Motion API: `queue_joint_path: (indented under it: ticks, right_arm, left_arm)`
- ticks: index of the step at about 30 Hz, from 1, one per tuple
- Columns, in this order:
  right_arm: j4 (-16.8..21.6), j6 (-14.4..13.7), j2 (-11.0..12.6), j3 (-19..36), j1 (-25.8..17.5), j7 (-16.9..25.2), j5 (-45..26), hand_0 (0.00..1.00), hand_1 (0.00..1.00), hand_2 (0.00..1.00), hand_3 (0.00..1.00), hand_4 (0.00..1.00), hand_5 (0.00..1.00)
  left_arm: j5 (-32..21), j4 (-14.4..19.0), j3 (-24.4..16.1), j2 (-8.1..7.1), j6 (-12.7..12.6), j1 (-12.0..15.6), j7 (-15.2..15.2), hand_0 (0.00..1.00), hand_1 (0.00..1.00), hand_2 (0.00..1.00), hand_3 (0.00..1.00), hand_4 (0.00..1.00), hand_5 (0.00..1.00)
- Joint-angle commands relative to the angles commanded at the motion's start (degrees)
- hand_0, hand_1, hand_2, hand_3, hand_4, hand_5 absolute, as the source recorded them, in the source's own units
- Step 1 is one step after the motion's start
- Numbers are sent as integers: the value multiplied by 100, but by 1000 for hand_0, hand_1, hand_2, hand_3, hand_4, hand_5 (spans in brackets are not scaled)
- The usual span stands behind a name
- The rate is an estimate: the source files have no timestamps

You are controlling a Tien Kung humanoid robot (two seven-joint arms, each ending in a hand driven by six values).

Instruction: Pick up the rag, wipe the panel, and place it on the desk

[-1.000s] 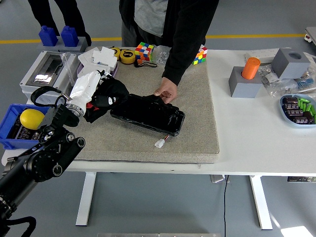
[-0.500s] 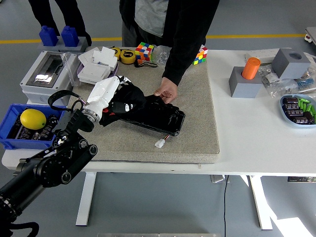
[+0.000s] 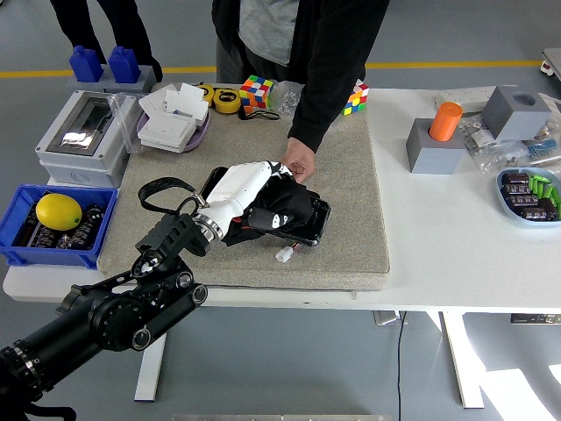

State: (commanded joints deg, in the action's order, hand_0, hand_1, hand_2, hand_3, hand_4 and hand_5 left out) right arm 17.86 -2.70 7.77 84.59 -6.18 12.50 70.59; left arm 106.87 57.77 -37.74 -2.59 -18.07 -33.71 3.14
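The black panel [image 3: 317, 220] lies on the grey mat [image 3: 351, 175] in the middle of the table, mostly covered by my hand. My left hand [image 3: 254, 197], white-backed, is shut on the black rag [image 3: 287, 207] and presses it on the panel's right part. A person's hand [image 3: 300, 160] rests on the panel's far edge and holds it. A small white connector [image 3: 284, 255] on the panel's wire lies on the mat in front of it. My right hand is out of view.
A blue bin [image 3: 53, 250] with a lemon [image 3: 58, 210] sits at the left edge. A grey box [image 3: 83, 132], white cartons [image 3: 171, 118], cubes [image 3: 257, 90], an orange cylinder in a grey block [image 3: 443, 132] and a parts tray [image 3: 530, 193] stand around.
My left hand has slid the rag to the right along the panel, from its left end to its right part. The person's hand has stayed on the panel's far edge.
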Motion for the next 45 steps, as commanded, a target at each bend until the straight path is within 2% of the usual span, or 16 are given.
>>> queue_joint_path:
  ticks: [8, 16, 35, 45]
  right_arm:
    - [-2, -1, 20, -35, 1, 0, -5, 590, 597, 524, 525, 876, 347]
    - [-6, -1, 22, -29, -6, 1, -3, 590, 598, 524, 524, 876, 347]
    - [0, -5, 11, 1, -9, 8, -4, 590, 599, 524, 525, 876, 347]
    - [0, -4, -1, 23, -9, 11, 1, 590, 596, 524, 524, 876, 347]
  left_arm:
    - [-70, 71, 309, 91, -8, -115, 2, 261, 332, 439, 560, 753, 2]
    - [-20, 41, 226, 84, -30, -89, -28, 260, 332, 439, 559, 754, 2]
    - [189, -539, -809, -141, -85, -15, -159, 260, 332, 439, 559, 753, 2]
    - [304, -865, -1606, -241, -148, 23, -262, 260, 333, 439, 559, 753, 2]
